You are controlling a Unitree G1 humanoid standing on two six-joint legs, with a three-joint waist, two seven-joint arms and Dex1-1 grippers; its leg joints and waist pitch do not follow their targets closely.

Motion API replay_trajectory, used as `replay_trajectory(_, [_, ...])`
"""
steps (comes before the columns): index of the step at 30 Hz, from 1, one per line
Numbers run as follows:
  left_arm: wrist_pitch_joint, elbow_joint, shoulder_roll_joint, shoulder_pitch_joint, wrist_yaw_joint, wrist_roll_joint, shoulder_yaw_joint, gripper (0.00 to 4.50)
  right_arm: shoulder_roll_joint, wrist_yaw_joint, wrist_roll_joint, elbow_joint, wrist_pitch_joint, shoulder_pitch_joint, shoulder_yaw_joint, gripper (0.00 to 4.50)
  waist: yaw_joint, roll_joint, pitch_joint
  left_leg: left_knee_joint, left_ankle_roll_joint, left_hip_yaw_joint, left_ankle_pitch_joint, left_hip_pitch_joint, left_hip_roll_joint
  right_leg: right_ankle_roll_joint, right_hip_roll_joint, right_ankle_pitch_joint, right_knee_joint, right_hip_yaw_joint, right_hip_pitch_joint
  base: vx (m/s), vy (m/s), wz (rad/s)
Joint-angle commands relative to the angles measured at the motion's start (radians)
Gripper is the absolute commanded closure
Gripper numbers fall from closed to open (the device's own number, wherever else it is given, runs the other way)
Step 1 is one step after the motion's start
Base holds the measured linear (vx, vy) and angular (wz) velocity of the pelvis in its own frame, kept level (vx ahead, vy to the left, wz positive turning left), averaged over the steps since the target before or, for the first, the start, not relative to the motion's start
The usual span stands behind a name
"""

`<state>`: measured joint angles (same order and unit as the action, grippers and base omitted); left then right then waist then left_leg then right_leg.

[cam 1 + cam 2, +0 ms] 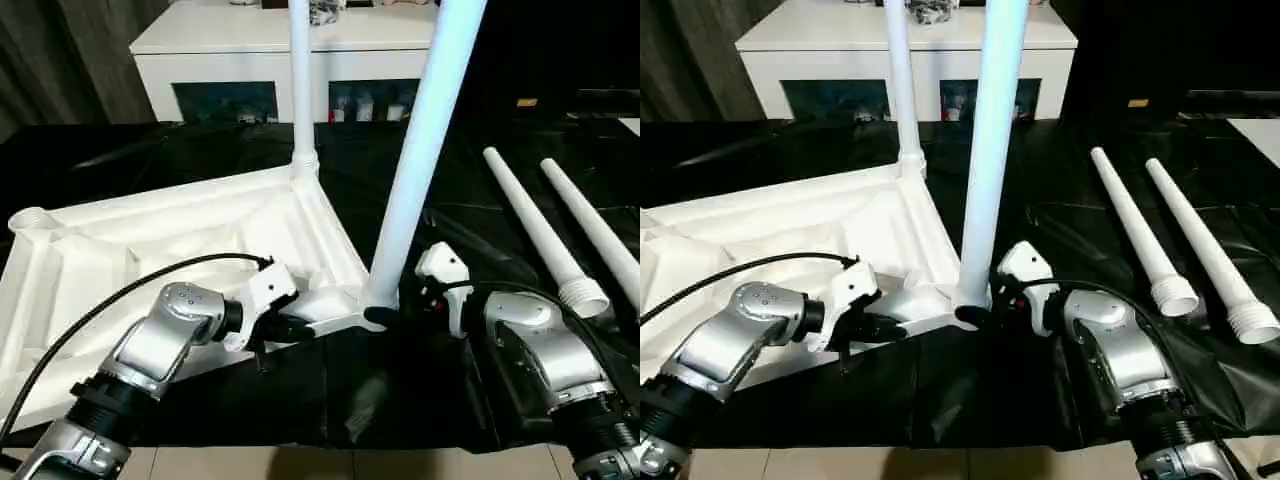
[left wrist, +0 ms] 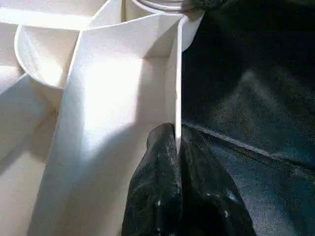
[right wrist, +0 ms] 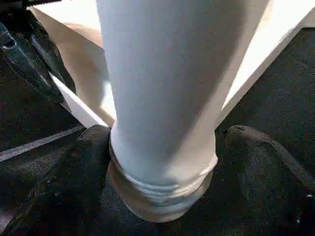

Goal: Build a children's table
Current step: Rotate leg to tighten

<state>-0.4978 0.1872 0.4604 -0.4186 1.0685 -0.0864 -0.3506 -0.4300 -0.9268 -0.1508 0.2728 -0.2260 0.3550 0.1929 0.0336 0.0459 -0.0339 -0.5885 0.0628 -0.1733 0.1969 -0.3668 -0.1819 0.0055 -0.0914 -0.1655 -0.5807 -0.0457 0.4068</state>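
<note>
The left gripper (image 2: 176,147) pinched the tabletop's rim (image 2: 178,83); the right gripper's (image 3: 162,162) spread fingers flanked the near-corner leg (image 3: 162,98).

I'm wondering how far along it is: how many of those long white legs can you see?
4. Two stand upright in the upturned top: far-corner leg and near-corner leg. Two lie loose on the black table to the right: inner leg and outer leg.
</note>
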Motion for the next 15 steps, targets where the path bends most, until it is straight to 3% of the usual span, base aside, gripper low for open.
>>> replay_trajectory(1, [-0.023, -0.008, 0.005, 0.019, 0.034, -0.018, -0.025, 4.50, -0.006, -0.010, -0.004, -0.015, 0.013, -0.004, 0.002, 0.78, 0.002, -0.014, 0.057, 0.067, -0.085, 0.003, 0.149, 0.006, -0.034, -0.267, -0.039, -0.115, 0.045, 0.028, -0.054, 0.000, 0.000, 0.00])
replay_trajectory(10, [-0.008, 0.016, -0.019, 0.012, -0.006, -0.004, -0.015, 4.50, 0.031, 0.029, -0.015, -0.008, -0.019, -0.012, -0.014, 1.55, 0.002, -0.014, 0.056, 0.066, -0.084, 0.003, 0.155, 0.007, -0.034, -0.266, -0.038, -0.136, 0.046, 0.027, -0.053, 0.000, 0.000, 0.00])
replay_trajectory(12, [0.009, 0.075, -0.065, -0.018, -0.096, 0.027, 0.001, 4.50, 0.063, 0.116, 0.014, 0.007, -0.033, -0.018, -0.019, 1.73, 0.002, -0.014, 0.054, 0.067, -0.074, 0.002, 0.172, 0.007, -0.033, -0.258, -0.037, -0.163, 0.049, 0.028, -0.050, 0.000, 0.000, 0.00])
replay_trajectory(15, [0.002, 0.136, -0.112, -0.055, -0.190, 0.055, 0.017, 4.50, 0.099, 0.211, 0.043, 0.019, -0.046, -0.022, -0.027, 1.78, 0.002, -0.016, 0.050, 0.072, -0.031, 0.001, 0.257, 0.018, -0.032, -0.220, -0.038, -0.294, 0.064, 0.031, -0.042, 0.000, 0.000, 0.00])
